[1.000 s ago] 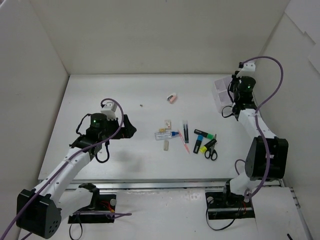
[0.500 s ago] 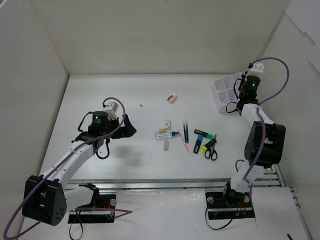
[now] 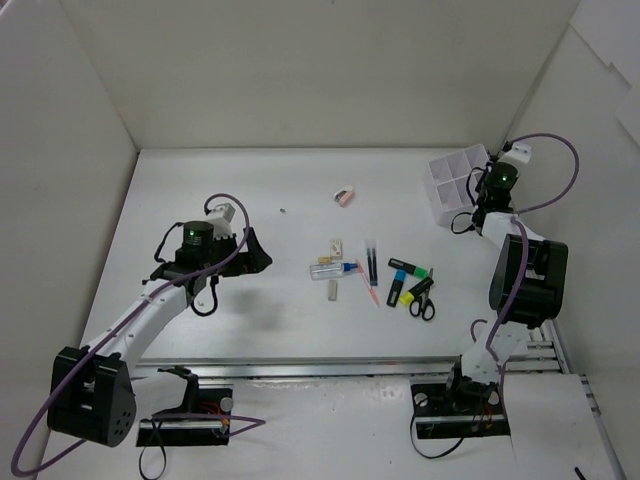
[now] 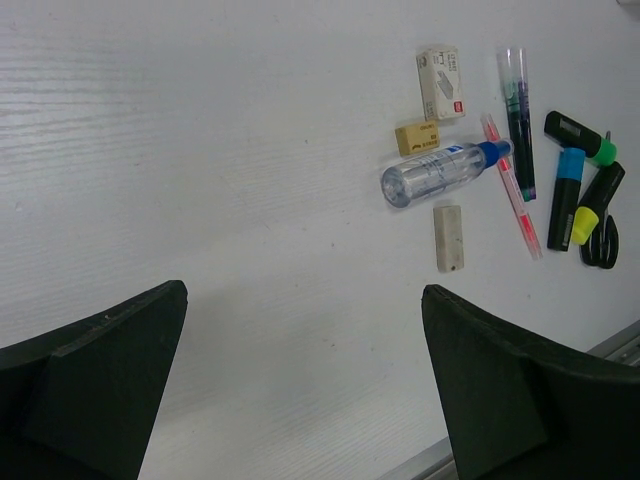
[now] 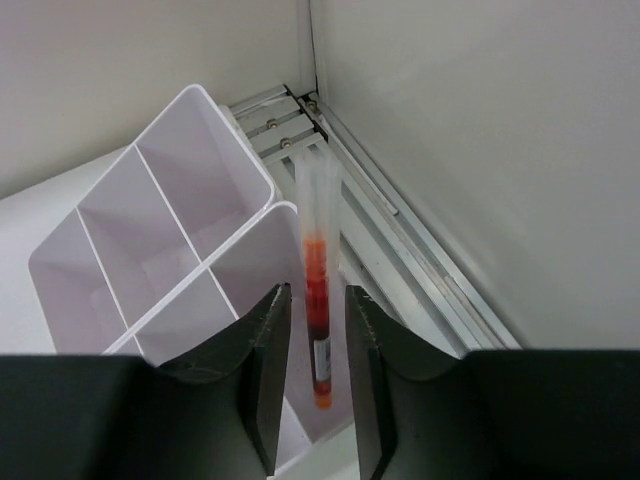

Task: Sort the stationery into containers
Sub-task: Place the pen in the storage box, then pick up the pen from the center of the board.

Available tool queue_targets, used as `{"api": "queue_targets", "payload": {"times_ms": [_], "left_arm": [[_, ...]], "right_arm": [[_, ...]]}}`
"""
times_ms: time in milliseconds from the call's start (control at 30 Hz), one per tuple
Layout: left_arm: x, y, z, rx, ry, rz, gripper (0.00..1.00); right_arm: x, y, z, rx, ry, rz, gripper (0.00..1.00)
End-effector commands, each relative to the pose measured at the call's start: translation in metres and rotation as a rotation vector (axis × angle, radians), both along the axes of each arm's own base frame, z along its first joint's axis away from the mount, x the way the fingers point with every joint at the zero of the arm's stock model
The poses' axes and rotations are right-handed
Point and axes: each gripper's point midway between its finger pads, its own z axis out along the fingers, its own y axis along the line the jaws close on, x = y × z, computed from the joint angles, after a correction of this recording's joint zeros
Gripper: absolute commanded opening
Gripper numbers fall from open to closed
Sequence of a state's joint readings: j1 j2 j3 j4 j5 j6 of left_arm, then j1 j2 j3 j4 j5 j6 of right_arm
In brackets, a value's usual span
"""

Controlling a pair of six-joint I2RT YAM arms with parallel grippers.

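Right fingers (image 5: 262,370), two matte black wedges, stood narrow with a thin clear pen (image 5: 318,250) of red-orange ink running lengthwise between them; whether they pinched it, I could not tell. Its lower end dipped into an edge compartment of the glossy white plastic organiser box (image 5: 220,170), all square cells and thin dividers, ribbed metal rails (image 5: 400,260) just beside. Over to the left fingers (image 4: 110,350): blunt, black, spread wide, holding nothing above the pale wood-grained surface (image 4: 200,150). Beyond them lay the cluster: a clear blue-capped tube (image 4: 435,175), blocky beige erasers (image 4: 417,137), stubby black markers (image 4: 566,195) capped green, blue and yellow, and black scissors (image 4: 600,240) at the end.
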State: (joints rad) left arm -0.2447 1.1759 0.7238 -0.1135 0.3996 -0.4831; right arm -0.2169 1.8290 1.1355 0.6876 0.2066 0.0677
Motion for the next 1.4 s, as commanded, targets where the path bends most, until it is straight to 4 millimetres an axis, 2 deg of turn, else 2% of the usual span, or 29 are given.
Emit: {"api": "queue_targets", "payload": {"times_ms": [0, 67, 133, 167, 233, 267, 300, 400, 433, 467, 500, 533, 567, 600, 633, 733, 767, 800, 833, 867, 933, 967, 1033, 1067, 1100, 1133, 1200, 1300, 1367], "left_arm": [[0.014, 0.000, 0.039, -0.037, -0.129, 0.006, 0.99], [0.010, 0.002, 0.041, -0.034, -0.137, 0.009, 1.00], [0.007, 0.005, 0.040, -0.026, -0.140, 0.018, 0.99], [0.005, 0.006, 0.042, -0.026, -0.146, 0.021, 0.99], [0.002, 0.007, 0.044, -0.021, -0.154, 0.023, 0.99], [0.001, 0.008, 0.044, -0.018, -0.156, 0.025, 1.00], [0.000, 0.008, 0.045, -0.019, -0.157, 0.024, 1.00], [-0.002, 0.013, 0.048, -0.021, -0.171, 0.036, 0.99], [-0.005, 0.013, 0.049, -0.021, -0.177, 0.033, 0.99], [-0.005, 0.013, 0.050, -0.021, -0.180, 0.033, 0.99], [-0.006, 0.013, 0.050, -0.022, -0.179, 0.030, 0.99], [-0.006, 0.016, 0.048, -0.017, -0.176, 0.035, 1.00], [-0.007, 0.016, 0.048, -0.018, -0.176, 0.034, 0.99], [-0.009, 0.016, 0.046, -0.018, -0.172, 0.033, 0.99], [-0.010, 0.016, 0.047, -0.015, -0.177, 0.028, 1.00], [-0.014, 0.018, 0.046, -0.012, -0.173, 0.022, 1.00], [-0.016, 0.018, 0.046, -0.015, -0.173, 0.018, 0.99], [-0.017, 0.017, 0.045, -0.017, -0.172, 0.016, 0.99], [-0.020, 0.017, 0.045, -0.022, -0.174, 0.012, 0.99], [-0.022, 0.017, 0.045, -0.023, -0.171, 0.009, 1.00], [-0.025, 0.017, 0.044, -0.022, -0.164, 0.008, 1.00], [-0.027, 0.018, 0.041, -0.020, -0.154, 0.008, 1.00], [-0.031, 0.018, 0.038, -0.021, -0.148, 0.007, 0.99], [-0.032, 0.018, 0.038, -0.023, -0.146, 0.007, 0.99], [-0.033, 0.018, 0.037, -0.024, -0.143, 0.008, 1.00], [-0.035, 0.019, 0.036, -0.024, -0.141, 0.010, 1.00], [-0.038, 0.021, 0.036, -0.020, -0.140, 0.017, 0.99], [-0.044, 0.024, 0.035, -0.011, -0.136, 0.028, 0.99], [-0.045, 0.028, 0.036, -0.001, -0.138, 0.049, 0.99]], "right_arm": [[-0.001, -0.007, 0.054, 0.017, -0.183, -0.052, 0.27], [-0.004, -0.006, 0.063, 0.021, -0.204, -0.055, 0.37], [-0.008, -0.006, 0.071, 0.023, -0.220, -0.053, 0.42], [-0.011, -0.003, 0.082, 0.024, -0.241, -0.044, 0.48], [-0.016, 0.001, 0.090, 0.023, -0.256, -0.027, 0.53], [-0.020, 0.004, 0.105, 0.023, -0.287, -0.016, 0.55], [-0.023, 0.006, 0.110, 0.023, -0.297, -0.005, 0.57], [-0.032, 0.025, 0.130, 0.037, -0.293, 0.083, 0.66], [-0.032, 0.037, 0.152, 0.032, -0.303, 0.149, 0.71], [-0.035, 0.045, 0.137, 0.046, -0.208, 0.185, 0.71], [-0.036, 0.054, 0.137, 0.014, -0.162, 0.214, 0.74], [-0.036, 0.072, 0.148, -0.009, -0.147, 0.300, 0.83], [-0.042, 0.084, 0.132, -0.011, -0.055, 0.339, 0.87], [-0.044, 0.106, 0.127, -0.057, -0.005, 0.422, 0.88], [-0.048, 0.118, 0.122, -0.067, 0.032, 0.466, 0.98], [-0.074, 0.159, 0.091, -0.036, 0.170, 0.583, 0.98], [-0.082, 0.186, 0.079, 0.003, 0.203, 0.632, 0.98], [-0.089, 0.203, 0.071, 0.025, 0.218, 0.689, 0.98], [-0.099, 0.217, 0.052, 0.051, 0.261, 0.719, 0.98], [-0.106, 0.242, 0.044, 0.089, 0.276, 0.760, 0.98], [-0.122, 0.264, 0.013, 0.162, 0.384, 0.762, 0.98], [-0.129, 0.281, 0.003, 0.197, 0.414, 0.762, 0.98], [-0.129, 0.283, -0.017, 0.215, 0.463, 0.655, 0.98], [-0.131, 0.294, -0.022, 0.260, 0.469, 0.629, 0.98], [-0.125, 0.288, -0.024, 0.262, 0.462, 0.552, 0.96], [-0.123, 0.290, -0.038, 0.275, 0.490, 0.520, 0.95], [-0.114, 0.292, -0.050, 0.301, 0.507, 0.451, 0.90], [-0.106, 0.298, -0.061, 0.323, 0.528, 0.402, 0.82], [-0.104, 0.300, -0.078, 0.331, 0.563, 0.382, 0.81]]}}
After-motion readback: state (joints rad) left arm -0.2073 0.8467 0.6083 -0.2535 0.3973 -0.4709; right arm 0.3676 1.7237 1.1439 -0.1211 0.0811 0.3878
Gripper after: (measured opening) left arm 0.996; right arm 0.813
